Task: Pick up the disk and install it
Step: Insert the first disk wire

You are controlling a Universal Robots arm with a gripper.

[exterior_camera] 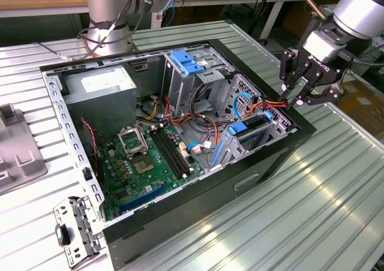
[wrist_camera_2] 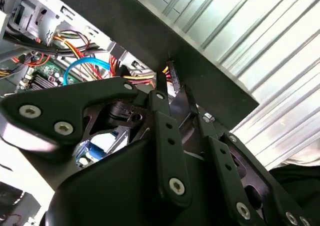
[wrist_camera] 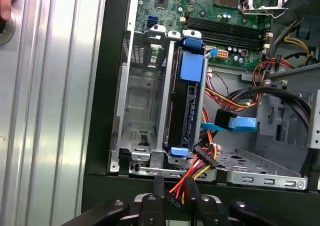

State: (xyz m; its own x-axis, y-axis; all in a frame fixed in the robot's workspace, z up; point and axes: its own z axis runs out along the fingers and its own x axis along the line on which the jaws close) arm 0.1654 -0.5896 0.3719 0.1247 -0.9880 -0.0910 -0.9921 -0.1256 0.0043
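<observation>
The disk (wrist_camera: 184,113) stands on edge in a slot of the metal drive cage (wrist_camera: 140,101) inside the open computer case, with blue rail tabs at both ends. In the exterior view the disk (exterior_camera: 253,126) sits near the case's wall on the exterior view's right. My gripper (exterior_camera: 293,101) hangs just above that wall, beyond the disk's end. Its fingers are part open around the black plug (wrist_camera: 173,198) of a red, yellow and black wire bundle (wrist_camera: 197,168) that runs from the case. In the second wrist view the gripper (wrist_camera_2: 170,83) has that plug (wrist_camera_2: 171,74) between its fingers.
The case (exterior_camera: 264,163) lies open on a ribbed metal table (exterior_camera: 312,211). Inside are a green motherboard (exterior_camera: 147,163), a grey power-supply box (exterior_camera: 102,91), a blue latch handle (exterior_camera: 187,62) and loose cables. A second arm's base (exterior_camera: 108,19) stands behind. A hand (wrist_camera: 6,6) rests on the table.
</observation>
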